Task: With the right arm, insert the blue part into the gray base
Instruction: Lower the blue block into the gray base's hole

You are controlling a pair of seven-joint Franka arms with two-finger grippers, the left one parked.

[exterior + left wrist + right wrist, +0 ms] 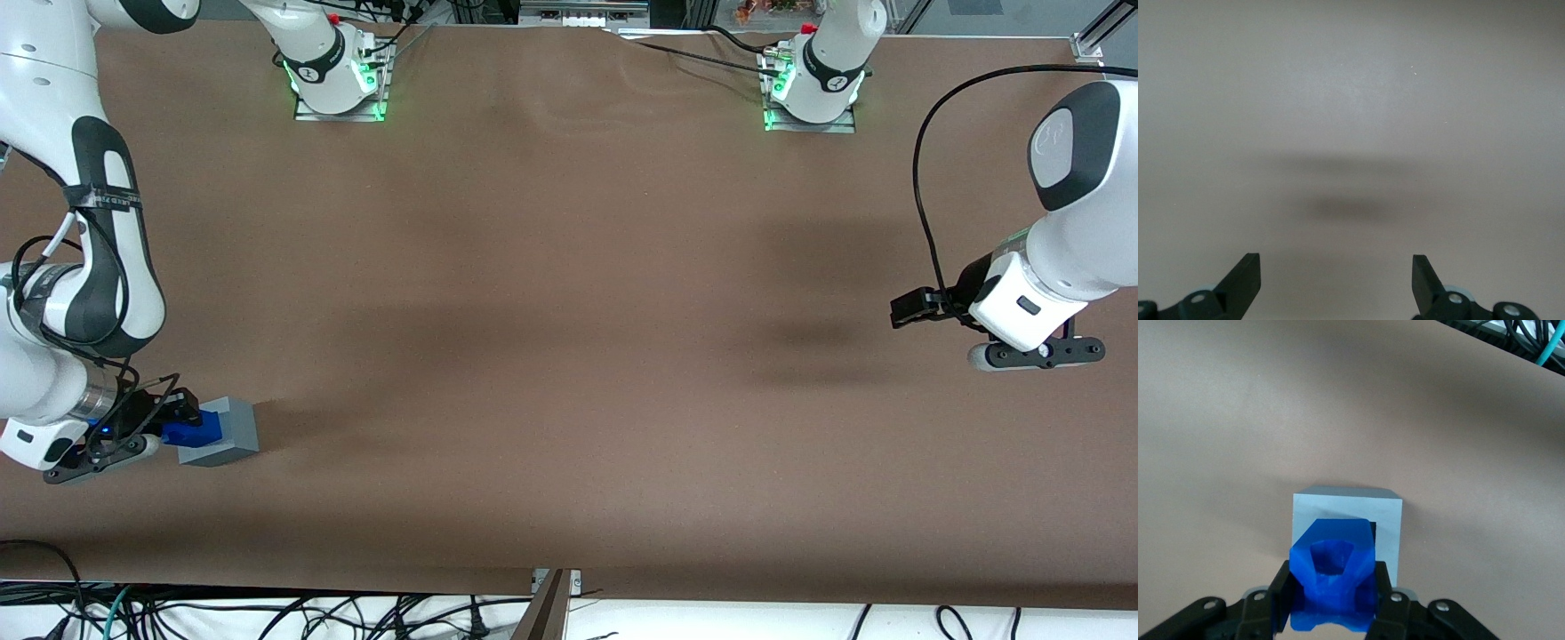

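Note:
The gray base (224,433) is a light-gray cube on the brown table at the working arm's end, near the front camera. My right gripper (173,418) is shut on the blue part (194,429) and holds it upright against the cube's top face. In the right wrist view the blue part (1333,572) sits between the black fingers (1283,597), its notched end right at the dark recessed hole of the gray base (1388,527). How deep it sits in the hole is hidden by the part itself.
Brown table cover (569,338) all around. Both arm bases with green lights (338,76) stand at the table's edge farthest from the front camera. Loose cables (267,613) lie below the table's near edge.

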